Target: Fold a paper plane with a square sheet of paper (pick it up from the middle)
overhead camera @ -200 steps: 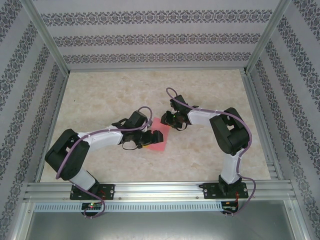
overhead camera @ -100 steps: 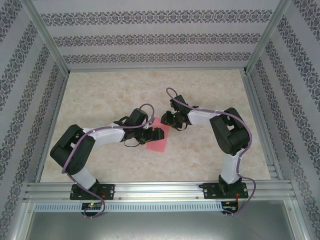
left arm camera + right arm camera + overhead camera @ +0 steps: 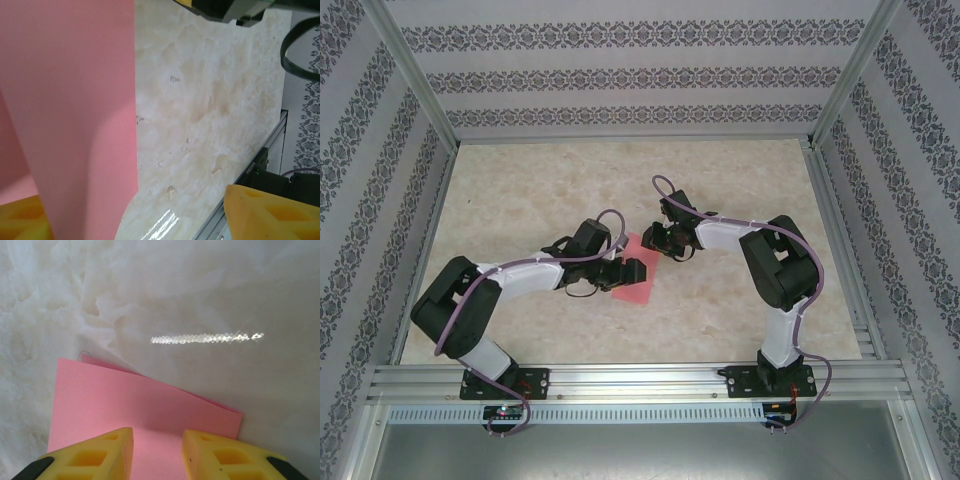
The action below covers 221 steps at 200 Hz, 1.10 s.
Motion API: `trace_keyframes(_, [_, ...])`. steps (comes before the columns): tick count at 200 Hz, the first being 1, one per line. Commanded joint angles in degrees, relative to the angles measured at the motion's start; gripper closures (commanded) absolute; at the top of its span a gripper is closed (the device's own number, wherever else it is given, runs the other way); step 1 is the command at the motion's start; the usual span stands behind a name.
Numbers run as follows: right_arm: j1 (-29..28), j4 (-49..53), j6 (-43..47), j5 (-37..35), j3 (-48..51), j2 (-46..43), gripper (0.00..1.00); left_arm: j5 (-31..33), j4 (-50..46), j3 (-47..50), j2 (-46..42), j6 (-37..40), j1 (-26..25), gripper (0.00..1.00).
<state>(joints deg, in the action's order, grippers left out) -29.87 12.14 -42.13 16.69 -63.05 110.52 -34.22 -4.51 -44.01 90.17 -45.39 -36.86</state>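
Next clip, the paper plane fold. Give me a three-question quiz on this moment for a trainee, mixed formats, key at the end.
1. True or false: the pink sheet of paper lies in the far-left corner of the table.
2. Multiple choice: the left gripper and the right gripper are A) both at the paper's edges, B) both parked by their bases, C) both raised near the far wall.
3. Fill in: in the left wrist view, the yellow fingers stand ___ (open or shut).

Key: 1 false, the sheet lies mid-table; 2 A; 3 open.
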Motion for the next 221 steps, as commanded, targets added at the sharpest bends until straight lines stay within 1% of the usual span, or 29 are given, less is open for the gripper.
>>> trace_keyframes(1, [0.3,5.8,0.4,-4.4,2.4,5.7,0.65,-0.9,0.1,1.7,-2.6,0.5,0.1,0.34])
trace_keyframes(23, [0.3,5.8,0.3,-4.6,2.4,5.6,0.65,-2.3,2.8,1.8,-2.9,-0.2,0.0,0.38])
trace_keyframes(44, [0.4,5.7,0.4,-4.3,2.5,5.3,0.65,-3.5,7.1,0.9,-1.2,-1.4,0.0,0.38])
trace_keyframes(90, [0.4,5.6,0.7,-2.6,2.3,3.9,0.65,-2.4,9.1,-3.7,5.3,-1.0,-0.1,0.39])
trace_keyframes(117, [0.9,3.9,1.8,0.9,2.7,0.5,0.65,-1.1,9.6,-4.2,8.2,-0.8,-0.1,0.39])
trace_keyframes(137, [1.4,2.8,3.4,3.7,3.1,-4.0,0.65,-0.1,9.9,-3.9,8.7,-0.8,-0.1,0.39])
trace_keyframes(152, [1.6,2.5,5.0,5.9,3.4,-7.4,0.64,0.9,9.6,-3.4,8.6,-0.6,-0.1,0.43])
trace_keyframes(183, [1.6,2.3,7.3,9.2,6.7,-12.9,0.63,2.6,9.2,-2.4,8.4,-0.5,-0.1,0.56])
trace_keyframes(207, [1.4,0.9,7.1,11.9,10.5,-15.3,0.63,3.0,9.2,-1.9,8.5,-0.6,-0.1,0.64])
trace_keyframes(221, [1.2,0.5,6.9,12.1,11.9,-16.1,0.63,3.3,8.9,-2.0,8.5,-0.4,-0.1,0.67])
